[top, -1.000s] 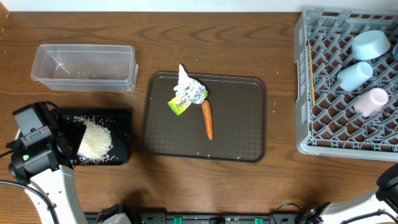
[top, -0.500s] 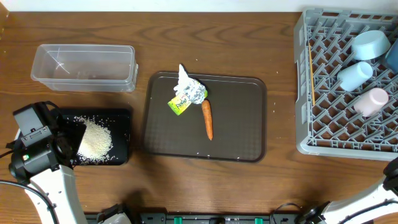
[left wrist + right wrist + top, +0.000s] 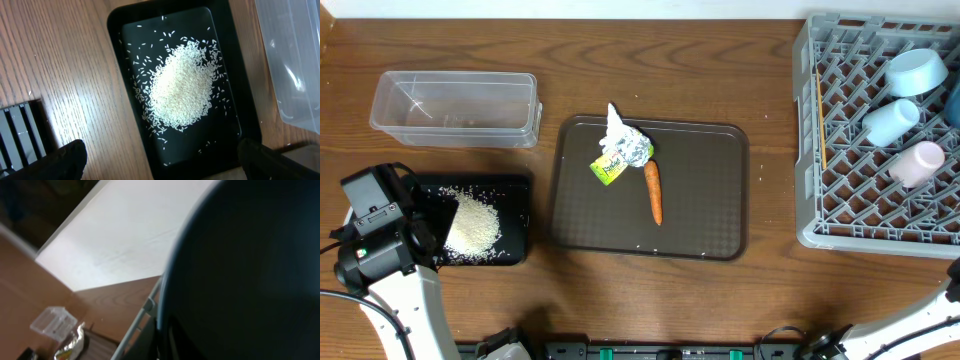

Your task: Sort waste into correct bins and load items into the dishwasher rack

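Note:
White rice [image 3: 473,226] lies heaped in the black tray [image 3: 515,190]; it also shows in the left wrist view [image 3: 182,92]. My left gripper [image 3: 162,162] is open and empty above that tray's near end [image 3: 116,30]. The carrot [image 3: 654,192] and the crumpled wrapper [image 3: 620,150] lie on the brown tray [image 3: 710,200]. The clear tub [image 3: 455,105] stands at the back left. The grey rack [image 3: 805,150] holds the small light-blue bowl [image 3: 917,70], pale-blue cup [image 3: 891,122], pale-pink cup [image 3: 917,163] and chopsticks [image 3: 820,115]. The wide blue bowl [image 3: 250,280] fills the right wrist view, with my right gripper [image 3: 167,340] shut on its rim; a sliver shows overhead [image 3: 955,100].
The right wrist view looks past the bowl to the rack's edge [image 3: 137,325], the wrapper [image 3: 70,345] and the clear tub [image 3: 52,321]. The clear tub's corner [image 3: 295,65] lies behind the black tray. A white wall runs behind the table.
The sliver of blue bowl at the rack's right edge has shifted slightly down and right. The right arm has slid further out of the overhead view. The left arm has not moved.

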Motion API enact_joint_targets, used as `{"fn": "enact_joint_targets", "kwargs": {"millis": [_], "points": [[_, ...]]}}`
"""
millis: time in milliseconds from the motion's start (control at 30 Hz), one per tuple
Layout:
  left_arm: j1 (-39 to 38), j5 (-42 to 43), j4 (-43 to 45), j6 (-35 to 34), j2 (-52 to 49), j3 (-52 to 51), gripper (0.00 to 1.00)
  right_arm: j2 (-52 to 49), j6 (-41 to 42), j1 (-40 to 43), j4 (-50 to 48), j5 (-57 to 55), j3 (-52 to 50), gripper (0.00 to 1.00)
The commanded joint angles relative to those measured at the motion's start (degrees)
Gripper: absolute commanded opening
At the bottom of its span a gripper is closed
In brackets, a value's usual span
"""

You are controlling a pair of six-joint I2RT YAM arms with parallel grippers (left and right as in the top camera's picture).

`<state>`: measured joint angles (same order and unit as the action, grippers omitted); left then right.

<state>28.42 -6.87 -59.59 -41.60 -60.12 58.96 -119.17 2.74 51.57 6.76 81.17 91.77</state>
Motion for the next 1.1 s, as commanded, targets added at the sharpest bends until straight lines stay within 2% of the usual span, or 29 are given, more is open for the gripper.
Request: {"fn": "enact_joint_targets", "kwargs": {"millis": [0,200,300,533,633,667,733,900,967,1000,1067], "points": [[0.33,-1.16,-0.15,-0.28,-0.11,0.79,0.99,-1.51,3.85,2.08,1.44,-3.13,0.02,0.08],[0.33,-1.16,-0.15,-0.28,-0.11,0.79,0.99,-1.46,4.59,3.72,7.37,-10.4,0.04,0.07],[0.33,-1.16,-0.15,-0.28,-0.11,0.79,0.99,-1.03,6.19,4.46,8.57,-13.73,0.04,0.1],[0.33,-1.16,-0.15,-0.28,-0.11,0.79,0.99,4.81,6.47,4.59,16.35,-25.33,0.04,0.25],[0.33,-1.16,-0.15,-0.28,-0.11,0.79,0.99,9.53,7.65,4.24,19.26,-30.75,0.04,0.43],[0.33,-1.16,-0.15,-0.28,-0.11,0.79,0.99,11.39,9.2,4.15,19.78,-32.13,0.04,0.61],[0.33,-1.16,-0.15,-0.28,-0.11,0.79,0.99,14.53,12.07,4.07,19.91,-32.48,0.04,0.73],[0.33,-1.16,-0.15,-0.28,-0.11,0.79,0.99,24.24,18.71,2.89,21.99,-31.17,0.04,0.78],[0.33,-1.16,-0.15,-0.28,-0.11,0.79,0.99,28.06,19.45,1.84,22.67,-29.62,0.04,0.86],[0.33,-1.16,-0.15,-0.28,-0.11,0.79,0.99,29.81,19.58,1.29,23.12,-29.44,0.04,0.99],[0.33,-1.16,-0.15,-0.28,-0.11,0.79,0.99,33.81,19.78,-0.17,24.94,-29.51,0.04,0.99]]}}
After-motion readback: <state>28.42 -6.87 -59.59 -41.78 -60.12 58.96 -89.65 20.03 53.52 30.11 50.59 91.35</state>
